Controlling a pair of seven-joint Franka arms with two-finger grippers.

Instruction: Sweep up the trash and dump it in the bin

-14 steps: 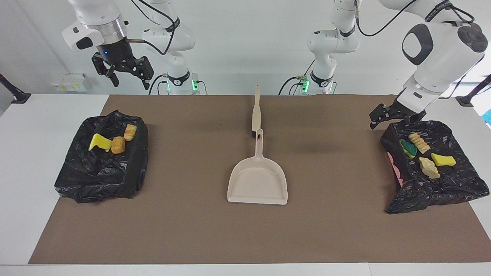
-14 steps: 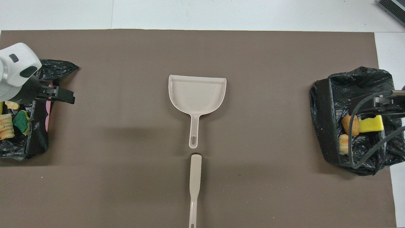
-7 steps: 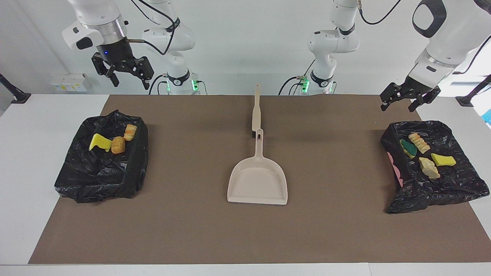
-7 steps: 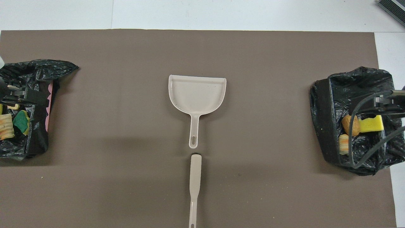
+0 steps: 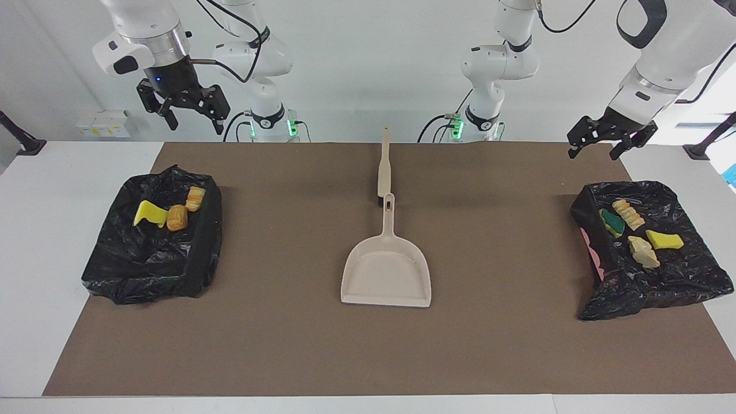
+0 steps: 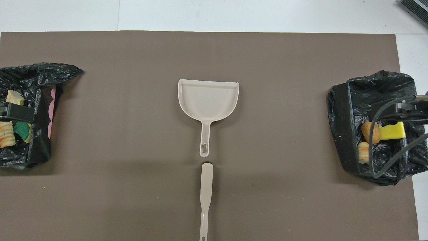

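All the trash lies in two black bag-lined bins. The bin point(image 5: 202, 253) at the right arm's end holds a yellow sponge chunk point(image 5: 150, 213) and two orange bread-like pieces point(image 5: 177, 218). The bin point(image 5: 612, 287) at the left arm's end holds several scraps, among them a yellow chunk point(image 5: 664, 239) and a green-backed sponge point(image 5: 611, 222). My right gripper point(image 5: 195, 122) hangs open and empty high over its bin. Also open and empty, my left gripper point(image 5: 592, 153) is raised over the robots' edge of its bin.
A beige dustpan point(image 5: 386, 276) lies empty at the middle of the brown mat point(image 5: 287, 333), handle toward the robots. The beige brush point(image 5: 384, 167) lies in line with that handle, nearer to the robots.
My left gripper has risen from the rim of its bin and drawn back toward the robots. The right arm, dustpan, brush and scraps have not moved.
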